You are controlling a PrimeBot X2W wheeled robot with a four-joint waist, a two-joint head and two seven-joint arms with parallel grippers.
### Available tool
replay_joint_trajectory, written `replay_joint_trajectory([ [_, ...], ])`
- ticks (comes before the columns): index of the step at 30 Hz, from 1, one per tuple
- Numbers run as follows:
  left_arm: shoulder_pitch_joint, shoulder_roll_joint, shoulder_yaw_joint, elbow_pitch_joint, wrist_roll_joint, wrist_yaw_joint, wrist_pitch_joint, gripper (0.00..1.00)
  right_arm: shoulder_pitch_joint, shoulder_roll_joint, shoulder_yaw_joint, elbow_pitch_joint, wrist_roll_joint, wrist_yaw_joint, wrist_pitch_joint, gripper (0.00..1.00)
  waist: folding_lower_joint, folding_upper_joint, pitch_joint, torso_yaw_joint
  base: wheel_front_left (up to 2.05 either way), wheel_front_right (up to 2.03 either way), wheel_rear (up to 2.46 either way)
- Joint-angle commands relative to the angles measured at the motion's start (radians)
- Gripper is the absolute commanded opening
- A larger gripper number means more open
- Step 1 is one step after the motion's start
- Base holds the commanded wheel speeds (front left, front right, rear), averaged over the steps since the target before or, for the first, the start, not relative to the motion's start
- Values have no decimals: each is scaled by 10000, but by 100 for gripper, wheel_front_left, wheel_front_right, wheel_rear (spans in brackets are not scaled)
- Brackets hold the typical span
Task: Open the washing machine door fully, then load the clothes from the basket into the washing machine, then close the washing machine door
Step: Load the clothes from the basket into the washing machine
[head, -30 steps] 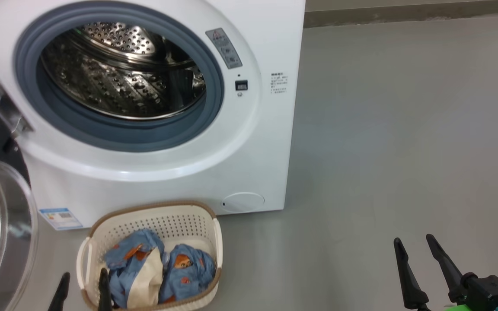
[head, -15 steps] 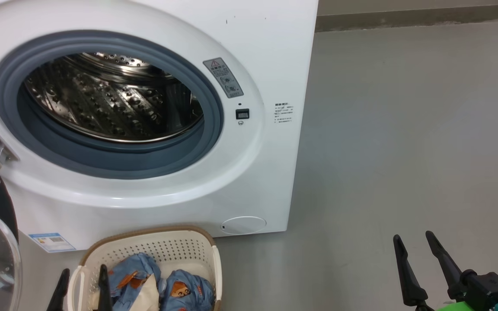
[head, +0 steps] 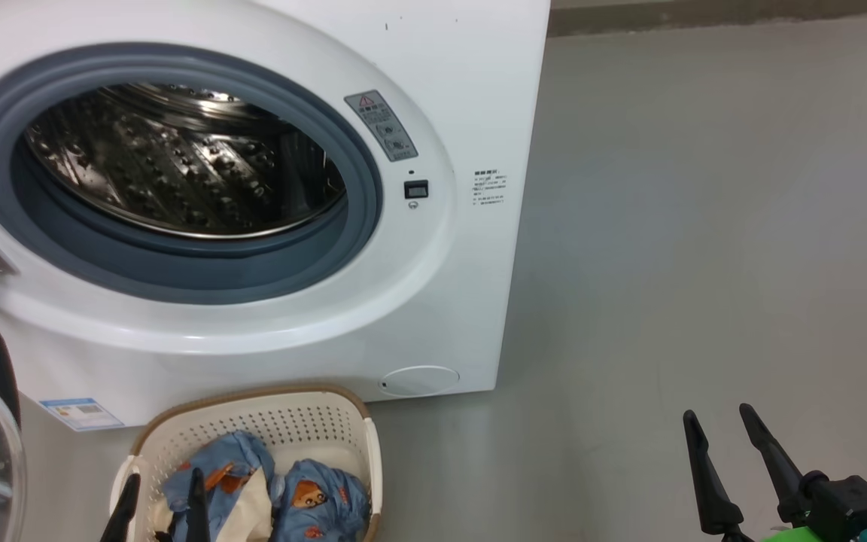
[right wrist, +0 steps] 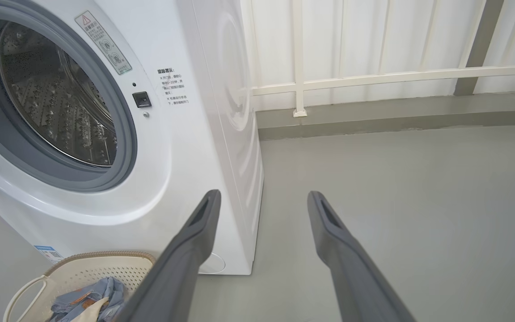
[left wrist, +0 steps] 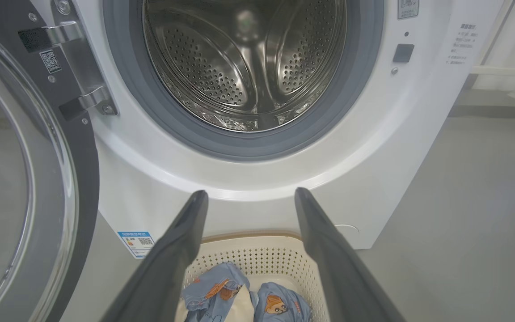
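Held left gripper (head: 164, 476) with fingers spread wide and nothing between them, tips pointing level toward the machine's front, well above and short of the clothes (head: 305, 500) in the basket (head: 253, 395). Noted one change over the last second: those tips shifted a little rightward against the basket in the head view, allowing for a swing of the head camera that shifted the whole picture. Judged the reach for a first garment begun, with no contact visible yet. Kept right gripper (head: 717, 412) equally splayed and empty, over bare floor (head: 704, 226) well right of the machine.

Saw the clothes heaped in soft crumpled folds: light-blue cloth printed with orange-brown bears, plus a cream piece between two bundles. Found the basket cream-white, perforated, rounded at its corners, trimmed with a brown woven-look rim, standing on the floor just before the washing machine (head: 471, 90).

Recorded a white, smooth, boxy machine with a grey-blue rubber gasket (head: 200, 278) ringing a shiny perforated steel drum (left wrist: 248, 67), empty as far as visible. Found the washing machine door (left wrist: 78, 188) swung out at left on a metal hinge (left wrist: 74, 49), glossy black around bulging clear glass. Judged the opening step done and the loading not yet started.
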Motion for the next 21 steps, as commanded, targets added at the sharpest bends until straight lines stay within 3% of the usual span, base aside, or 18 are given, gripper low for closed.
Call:
replay_joint_trajectory([
  [1, -533, 117, 277, -120, -55, -24, -113, 100, -403, -84, 301, -267, -7, 62, -104, 100, 0, 0, 233, -85, 0, 0, 0],
  [21, -2249, 94, 373, 605, -214, -306, -135, 100, -1239, -83, 380, -97, -19, 62, -336, 100, 0, 0, 2585, -364, 0, 0, 0],
])
